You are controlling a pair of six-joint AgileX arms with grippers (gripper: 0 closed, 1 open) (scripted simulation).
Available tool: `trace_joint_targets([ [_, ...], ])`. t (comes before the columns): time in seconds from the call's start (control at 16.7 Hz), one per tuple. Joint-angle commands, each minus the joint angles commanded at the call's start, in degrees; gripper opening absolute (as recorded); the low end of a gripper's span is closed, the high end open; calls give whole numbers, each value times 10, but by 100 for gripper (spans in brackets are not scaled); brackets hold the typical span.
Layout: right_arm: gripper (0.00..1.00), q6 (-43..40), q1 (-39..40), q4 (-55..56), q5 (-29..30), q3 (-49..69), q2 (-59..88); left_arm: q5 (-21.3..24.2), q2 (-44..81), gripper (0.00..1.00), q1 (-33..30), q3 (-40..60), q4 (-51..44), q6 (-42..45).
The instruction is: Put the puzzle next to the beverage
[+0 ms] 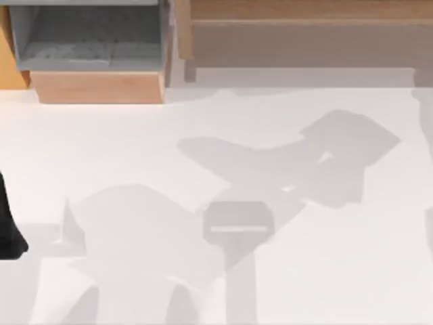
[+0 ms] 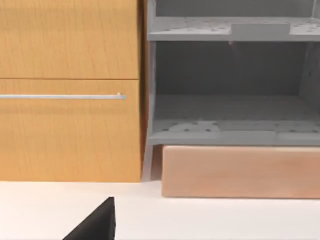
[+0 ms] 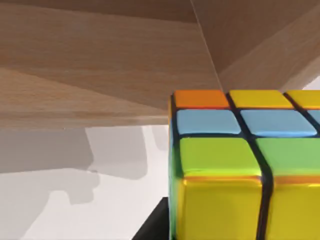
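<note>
The puzzle (image 3: pixel 240 165) is a colour cube with orange, yellow, blue and green tiles, very close in the right wrist view. It hangs above the white table (image 3: pixel 90 210), in front of a wooden panel. My right gripper is shut on it, and one dark finger (image 3: pixel 152 225) lies along its lower edge. A black part of my left arm (image 1: pixel 8 230) sits at the table's left edge. A dark tip of my left gripper (image 2: pixel 95 225) faces the cabinet. The beverage is out of view.
A wooden cabinet (image 2: pixel 70 100) with a metal handle stands beside a grey shelf unit (image 2: pixel 230 105) at the table's back left. A long wooden unit (image 1: pixel 304 27) runs along the back right. Arm shadows lie across the white tabletop (image 1: pixel 270 271).
</note>
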Motion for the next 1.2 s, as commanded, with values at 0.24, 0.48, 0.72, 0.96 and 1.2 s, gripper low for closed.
trace_joint_targets([
  [0.24,0,-1,-19,-110,-87,-154,-18,0,0,100,0,0,0,0],
  [0.48,0,8,-28,-206,-161,-275,-16,0,0,100,0,0,0,0],
  [0.72,0,13,-39,-240,-183,-310,-14,0,0,100,0,0,0,0],
  [0.96,0,14,-36,-239,-183,-310,-14,0,0,100,0,0,0,0],
  [1.2,0,8,-24,-229,-190,-307,-18,0,0,100,0,0,0,0],
])
